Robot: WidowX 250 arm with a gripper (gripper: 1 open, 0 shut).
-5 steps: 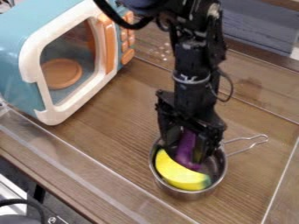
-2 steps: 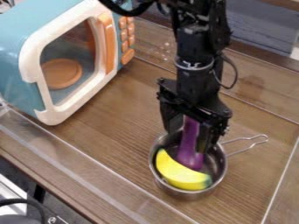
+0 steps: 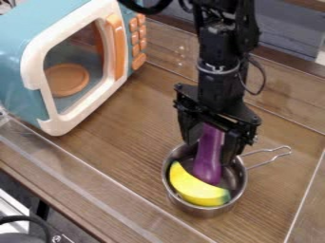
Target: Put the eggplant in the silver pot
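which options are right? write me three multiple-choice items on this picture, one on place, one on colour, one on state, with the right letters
1. Where is the banana?
A. in the pot
B. on the toy oven
C. under the pot

2. What colour is the eggplant?
A. green
B. purple
C. white

3. How does the eggplant stand?
A. flat on the table
B. upright, top end at the gripper
C. inside the toy oven

1: A, the banana lies within the rim of the pot.
2: B, its skin is purple.
3: B, the eggplant rises lengthwise from the pot to the gripper.
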